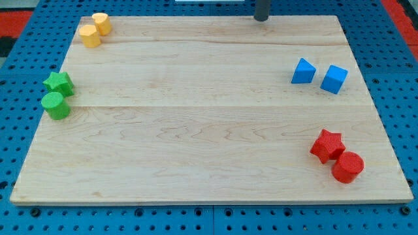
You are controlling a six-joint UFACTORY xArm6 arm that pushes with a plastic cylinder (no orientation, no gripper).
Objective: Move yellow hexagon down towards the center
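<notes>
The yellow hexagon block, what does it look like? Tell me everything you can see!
The yellow hexagon is a small, chunky, matte block with a flat top, standing upright near the top-left corner of the wooden board. Another yellow block, rounder, sits against its upper right side, apparently touching. My tip is far off, at the board's top edge.

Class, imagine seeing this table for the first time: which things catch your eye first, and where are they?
Pairs of bright blocks ring a pale wooden board: two yellow blocks at the view's top left, two green blocks on the left edge, two blue blocks at right, a red star and cylinder bottom right. My tip sits at the top edge, far from all.
</notes>
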